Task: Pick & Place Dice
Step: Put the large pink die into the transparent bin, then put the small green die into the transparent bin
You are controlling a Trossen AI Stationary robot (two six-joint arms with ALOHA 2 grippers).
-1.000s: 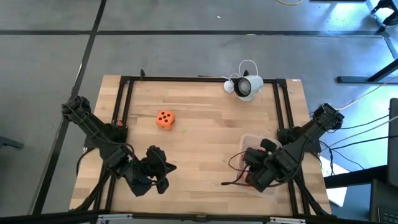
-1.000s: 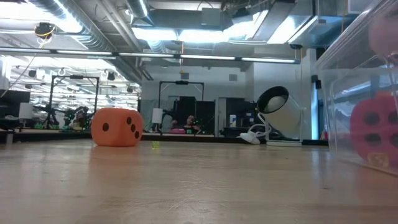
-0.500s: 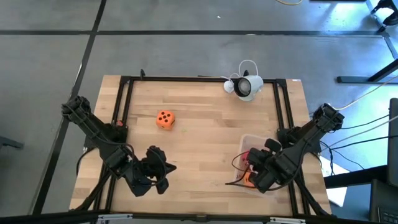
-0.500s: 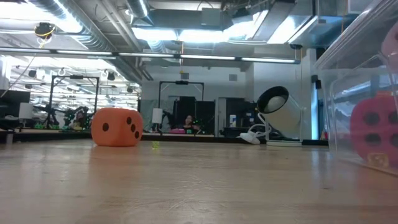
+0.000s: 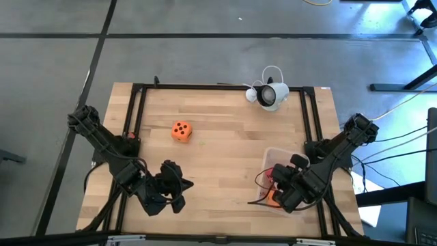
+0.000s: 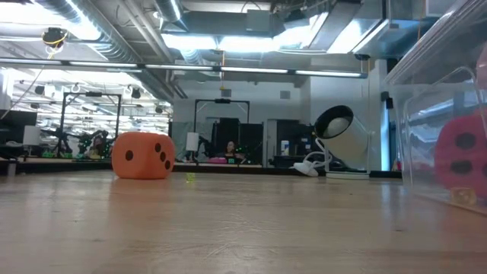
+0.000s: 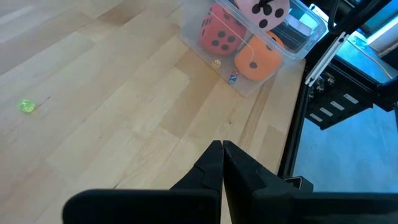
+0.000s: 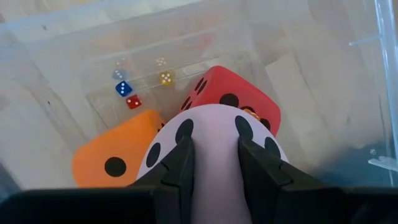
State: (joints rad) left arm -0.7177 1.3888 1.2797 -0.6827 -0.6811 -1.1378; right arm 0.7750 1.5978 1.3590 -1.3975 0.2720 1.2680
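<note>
Right wrist view is showing the pale pink die (image 8: 214, 155), soft and round-cornered, being pinched by the right end effector (image 8: 216, 163) over a clear plastic bin (image 8: 56, 37) holding red die (image 8: 233, 99) and orange die (image 8: 112, 158). Another orange die (image 5: 181, 131) is sitting alone on the wooden counter (image 5: 225, 130). Left end effector (image 7: 222, 163) is resting pressed together.

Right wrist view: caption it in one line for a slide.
Right claw holds the pale pink die over the clear bin, above red and orange dice.
</note>
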